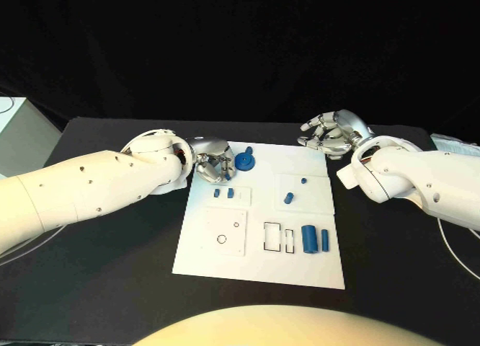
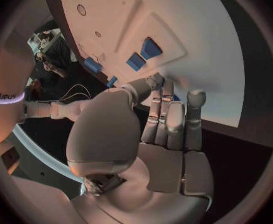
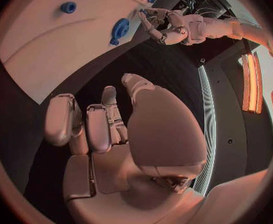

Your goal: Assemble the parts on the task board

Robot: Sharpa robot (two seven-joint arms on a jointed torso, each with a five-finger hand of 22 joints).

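Black table (image 1: 115, 281) carries the white task board (image 1: 225, 259) with small blue parts (image 1: 310, 240); left hand (image 1: 213, 164) holds a small blue part, right hand (image 1: 331, 134) holds nothing, fingers curled.

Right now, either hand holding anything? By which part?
Yes, a small blue part, between the left hand's fingertips. Left hand hovers at the task board with it; right hand is curled on nothing.
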